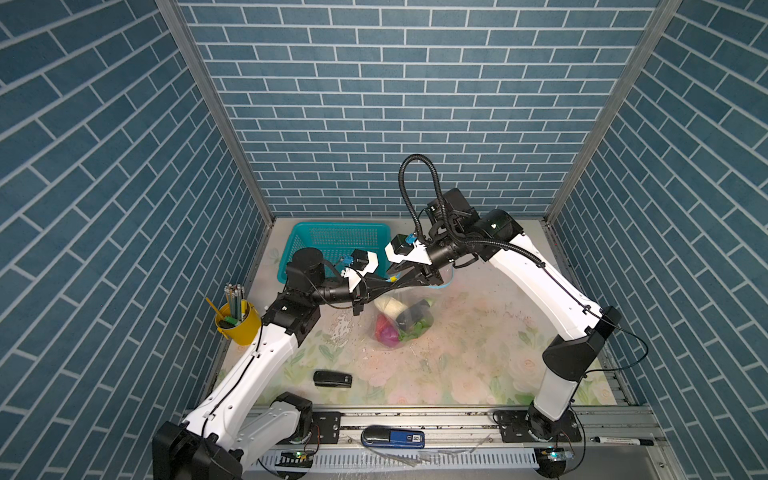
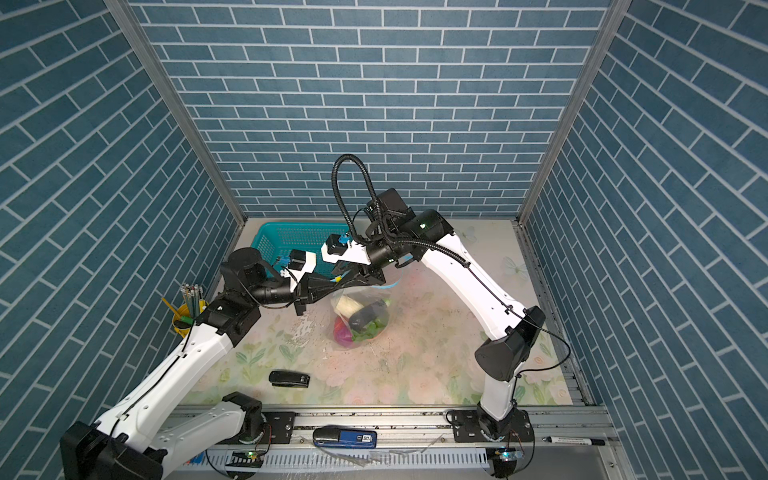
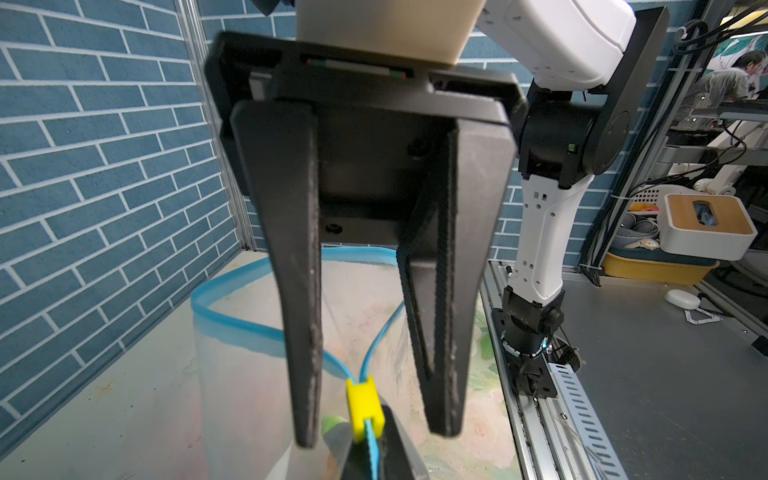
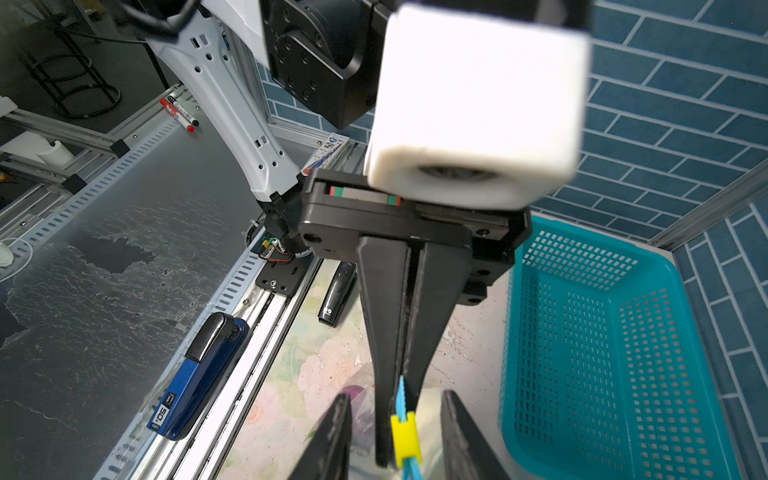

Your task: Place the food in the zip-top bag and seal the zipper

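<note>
The left claw (image 4: pixel 392 399) pinches the zipper (image 3: pixel 232 324) just behind the yellow slider (image 3: pixel 363 405). The right claw (image 3: pixel 374 436) is open around the slider. The zipper runs from the slider toward the right arm (image 3: pixel 540 232). The food (image 1: pixel 409 320) sits in the bag (image 1: pixel 384 309) below.

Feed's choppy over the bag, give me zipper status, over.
Left gripper shut on the zipper end. Right gripper open, jaws astride the yellow slider. Zip-top bag mouth open, food inside. Nothing blocking the slider.
</note>
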### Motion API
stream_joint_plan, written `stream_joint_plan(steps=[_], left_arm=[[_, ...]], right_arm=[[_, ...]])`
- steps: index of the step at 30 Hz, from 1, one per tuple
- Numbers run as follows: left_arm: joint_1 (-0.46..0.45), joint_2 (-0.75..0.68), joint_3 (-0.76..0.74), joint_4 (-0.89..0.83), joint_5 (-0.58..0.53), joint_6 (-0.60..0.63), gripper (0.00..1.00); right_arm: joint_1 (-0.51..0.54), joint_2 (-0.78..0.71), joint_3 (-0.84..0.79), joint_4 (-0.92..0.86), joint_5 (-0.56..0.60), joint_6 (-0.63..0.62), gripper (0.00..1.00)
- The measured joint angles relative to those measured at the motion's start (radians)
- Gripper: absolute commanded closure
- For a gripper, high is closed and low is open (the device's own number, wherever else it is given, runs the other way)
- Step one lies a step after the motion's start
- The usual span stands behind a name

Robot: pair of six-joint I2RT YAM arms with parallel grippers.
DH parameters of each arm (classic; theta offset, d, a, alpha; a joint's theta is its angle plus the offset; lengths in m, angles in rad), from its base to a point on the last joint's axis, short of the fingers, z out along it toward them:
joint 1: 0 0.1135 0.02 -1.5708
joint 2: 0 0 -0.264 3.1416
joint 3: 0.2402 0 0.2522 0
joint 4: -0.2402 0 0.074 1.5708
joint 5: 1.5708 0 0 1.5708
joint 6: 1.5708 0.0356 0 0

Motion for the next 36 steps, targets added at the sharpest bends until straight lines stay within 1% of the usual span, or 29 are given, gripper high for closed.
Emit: stream_joint_plan(steps=[3,7,10,24,36], left_arm=[[-0.001,0.0,0.0,-0.007,-0.003,0.0,1.0],[-0.003,-0.002,0.0,-0.014,-0.011,-0.002,1.0],[-0.005,-0.008,0.0,-0.015,-0.018,-0.004,1.0],[-0.01,-0.064,-0.052,0.004,-0.09,-0.016,1.0],[0.023,-0.111,-0.098,0.011,-0.139,-0.015,1.0]], right_arm=[[0.0,0.001,0.001,-0.012,0.011,-0.009,0.76],[0.001,0.001,0.006,-0.027,0.023,-0.019,0.88],[0.002,0.004,0.024,-0.034,0.038,-0.019,0.91],[0.018,0.009,0.041,-0.049,0.107,-0.019,0.95],[0.013,0.01,0.041,-0.054,0.163,-0.018,0.95]])
